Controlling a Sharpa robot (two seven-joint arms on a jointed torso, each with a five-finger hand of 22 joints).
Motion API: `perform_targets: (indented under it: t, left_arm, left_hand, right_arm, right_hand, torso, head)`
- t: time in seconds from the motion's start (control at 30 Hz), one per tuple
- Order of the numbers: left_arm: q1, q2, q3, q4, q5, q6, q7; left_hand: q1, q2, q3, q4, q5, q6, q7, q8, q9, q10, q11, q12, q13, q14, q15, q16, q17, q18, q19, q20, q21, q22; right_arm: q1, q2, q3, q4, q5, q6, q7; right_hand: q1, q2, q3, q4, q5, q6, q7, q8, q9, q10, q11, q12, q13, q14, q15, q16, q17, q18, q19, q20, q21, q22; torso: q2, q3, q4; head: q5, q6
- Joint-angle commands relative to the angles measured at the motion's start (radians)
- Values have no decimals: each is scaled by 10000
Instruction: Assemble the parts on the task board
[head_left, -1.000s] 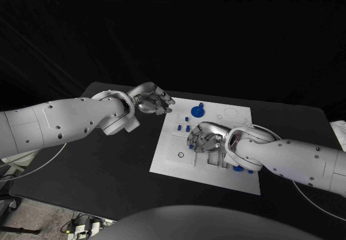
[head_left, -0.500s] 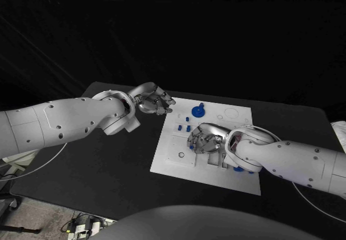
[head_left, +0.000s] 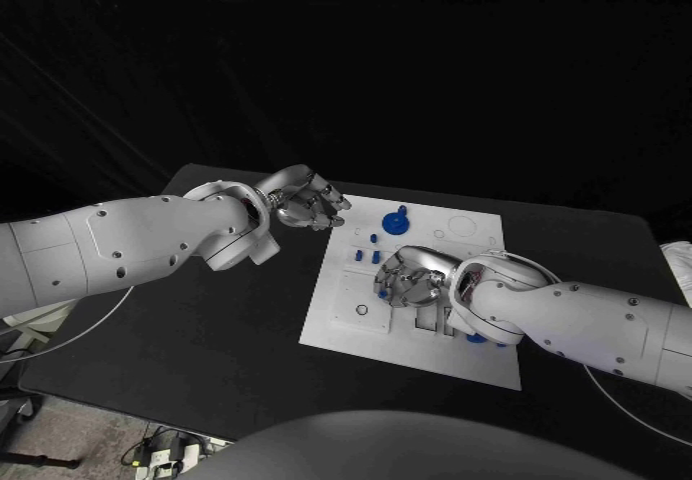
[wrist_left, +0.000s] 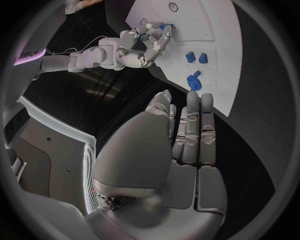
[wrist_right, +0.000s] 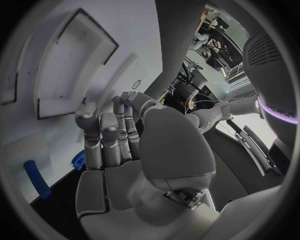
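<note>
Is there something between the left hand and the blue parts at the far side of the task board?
Nothing visible stands between them. The left hand hovers over the black table just off the task board, its fingers apart and holding nothing. The large blue part lies uncovered. The right hand works nearer, over the board's middle.

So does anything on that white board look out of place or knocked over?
Nothing stands out. The task board lies flat on the black table, with blue parts on it. The right hand is over the board; the left hand is beside its far corner.
</note>
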Motion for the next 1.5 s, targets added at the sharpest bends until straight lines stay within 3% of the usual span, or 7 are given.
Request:
perform_targets:
  t: [0.03, 1.3, 1.5]
  left_arm:
    - [2, 30, 6, 14, -18, 134, 7]
    - [-11, 94, 5, -6, -27, 406, -239]
    - [-15, 110, 4, -15, -29, 431, -253]
  left_hand:
    - [8, 57, -2, 28, 60, -73, -7, -9, -10, -16, 60, 35, -16, 19, 44, 61, -9, 93, 52, -1, -25, 227]
    - [-5, 62, -5, 36, 55, -76, 2, -9, -10, -20, 66, 43, -17, 13, 54, 63, -19, 92, 52, 6, -29, 227]
    - [-22, 87, 0, 43, 50, -78, 12, -8, -10, -27, 73, 54, -17, 5, 68, 68, -33, 90, 49, 16, -35, 228]
  right_arm:
    - [-43, -12, -28, -19, -196, -82, -77]
    - [-125, 46, -28, -97, -310, 90, -269]
    - [-136, 31, -28, -53, -393, -102, -213]
  right_hand:
    - [82, 69, 3, -68, 74, -24, 24, -17, 21, 32, 36, -18, -14, -92, -24, -51, -46, 83, -96, -10, -36, 876]
    - [139, 81, -23, -122, 44, -23, 37, -17, 67, 57, 44, -5, -10, -413, -18, -375, -571, 176, -433, -8, -472, 753]
    - [165, 96, -62, -151, 13, 5, 33, -1, 103, 64, 30, 78, 46, -509, -20, -477, -699, 196, -544, -5, -590, 724]
  torso:
    - [0, 0, 2]
    - [-2, -4, 1]
    - [-3, -3, 1]
  head:
    - [-12, -1]
    - [4, -1]
    - [-4, -1]
